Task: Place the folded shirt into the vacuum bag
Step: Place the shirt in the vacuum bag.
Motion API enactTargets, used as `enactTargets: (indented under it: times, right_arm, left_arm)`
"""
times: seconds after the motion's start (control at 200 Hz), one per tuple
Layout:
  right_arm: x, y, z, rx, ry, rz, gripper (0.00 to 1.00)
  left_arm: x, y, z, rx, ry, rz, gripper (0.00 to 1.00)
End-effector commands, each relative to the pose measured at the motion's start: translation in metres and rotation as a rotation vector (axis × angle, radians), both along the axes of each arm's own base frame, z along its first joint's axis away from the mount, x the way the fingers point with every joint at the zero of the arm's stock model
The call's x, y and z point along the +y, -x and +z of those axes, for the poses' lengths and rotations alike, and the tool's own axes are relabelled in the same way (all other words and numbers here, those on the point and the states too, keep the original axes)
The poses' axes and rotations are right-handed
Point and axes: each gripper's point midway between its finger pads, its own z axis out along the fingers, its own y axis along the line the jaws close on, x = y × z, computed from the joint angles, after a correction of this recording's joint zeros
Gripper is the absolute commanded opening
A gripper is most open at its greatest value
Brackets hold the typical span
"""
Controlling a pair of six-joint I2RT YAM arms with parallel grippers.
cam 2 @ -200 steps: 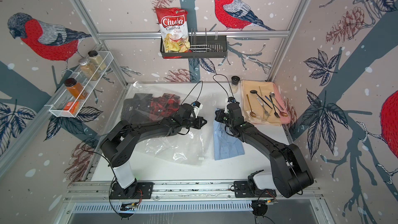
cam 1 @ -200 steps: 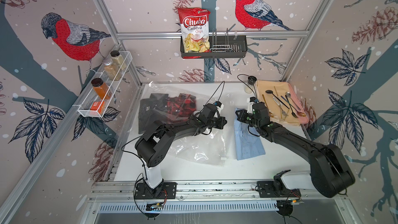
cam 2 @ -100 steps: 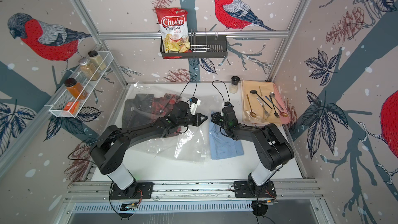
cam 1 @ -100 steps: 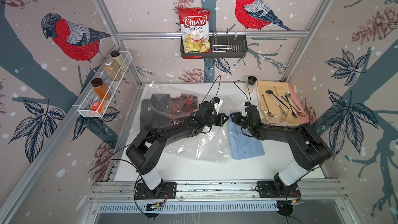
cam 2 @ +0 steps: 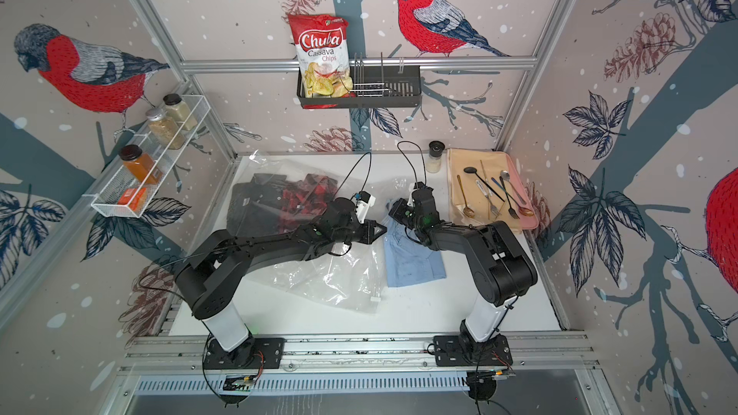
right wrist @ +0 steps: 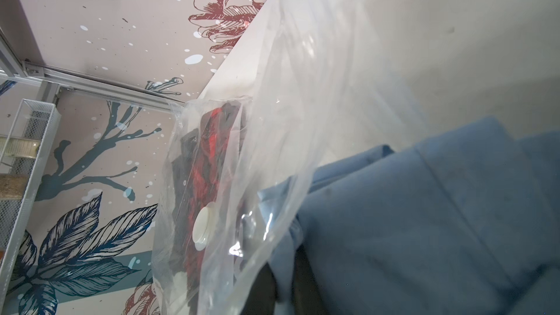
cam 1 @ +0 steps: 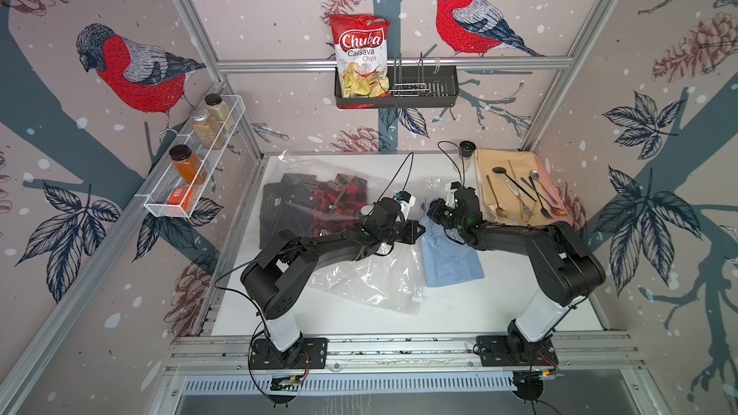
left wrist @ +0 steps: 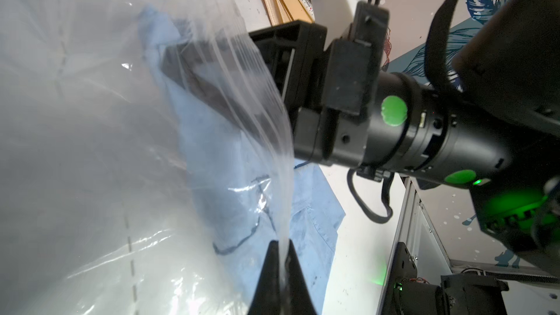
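Note:
The vacuum bag (cam 1: 371, 277) is clear, crinkly plastic spread over the left and middle of the table, with dark and red plaid clothes (cam 1: 319, 205) inside its far part. My left gripper (cam 1: 419, 230) is shut on the bag's edge, seen close in the left wrist view (left wrist: 283, 256), and holds it raised. The folded shirt (cam 1: 451, 265) is light blue and lies just right of the bag. My right gripper (cam 1: 433, 209) is shut on the shirt's far end (right wrist: 285, 280), at the bag's mouth. The round white valve (right wrist: 203, 230) shows through the plastic.
A beige tray (cam 1: 515, 161) with several spoons and forks sits at the back right, a small jar (cam 1: 466, 150) beside it. A chips packet (cam 1: 361, 57) stands in a wall basket. A wire spice rack (cam 1: 191, 177) hangs on the left wall.
My right arm has folded in and moved left, dragging the shirt's far end toward the bag's mouth. The left gripper has held the bag's edge nearly in place.

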Motion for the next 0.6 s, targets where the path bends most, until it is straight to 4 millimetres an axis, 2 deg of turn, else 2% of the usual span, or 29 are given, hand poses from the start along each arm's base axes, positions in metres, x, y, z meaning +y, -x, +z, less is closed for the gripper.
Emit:
enactTargets:
  times: [0.0, 0.09, 0.135, 0.195, 0.285, 0.35, 0.42, 0.43, 0.45, 0.595]
  right_arm:
    - [0.009, -0.005, -0.003, 0.013, -0.050, 0.007, 0.00]
    - [0.011, -0.010, -0.015, 0.026, -0.046, 0.003, 0.01]
    - [0.015, -0.011, -0.015, 0.023, -0.050, 0.024, 0.10]
    - [0.016, -0.010, -0.010, 0.006, -0.051, 0.036, 0.30]
    - [0.012, -0.005, -0.001, -0.024, -0.034, 0.043, 0.43]
    - [0.008, 0.001, 0.003, -0.028, -0.024, 0.059, 0.49]
    - [0.001, 0.008, 0.004, -0.023, -0.008, 0.063, 0.55]
    - [-0.001, 0.010, 0.003, -0.021, -0.004, 0.062, 0.55]
    - [-0.004, 0.013, 0.002, -0.017, 0.005, 0.061, 0.57]
    - [-0.031, 0.036, -0.008, 0.024, 0.068, 0.047, 0.64]
  left_arm:
    - [-0.008, -0.001, 0.017, -0.046, 0.051, -0.014, 0.00]
    - [-0.007, -0.001, 0.021, -0.056, 0.055, -0.009, 0.00]
    - [-0.006, -0.001, 0.022, -0.060, 0.054, -0.006, 0.00]
    - [-0.004, -0.003, 0.022, -0.066, 0.046, 0.004, 0.00]
    - [0.000, -0.007, 0.019, -0.074, 0.017, 0.033, 0.00]
    - [0.005, -0.012, 0.016, -0.078, -0.018, 0.067, 0.00]
    - [0.010, -0.014, 0.005, -0.073, -0.069, 0.092, 0.00]
    - [0.007, -0.018, 0.013, -0.087, -0.058, 0.096, 0.00]
    - [0.006, -0.020, 0.016, -0.092, -0.059, 0.100, 0.00]
    - [0.004, -0.023, 0.007, -0.086, -0.091, 0.099, 0.00]
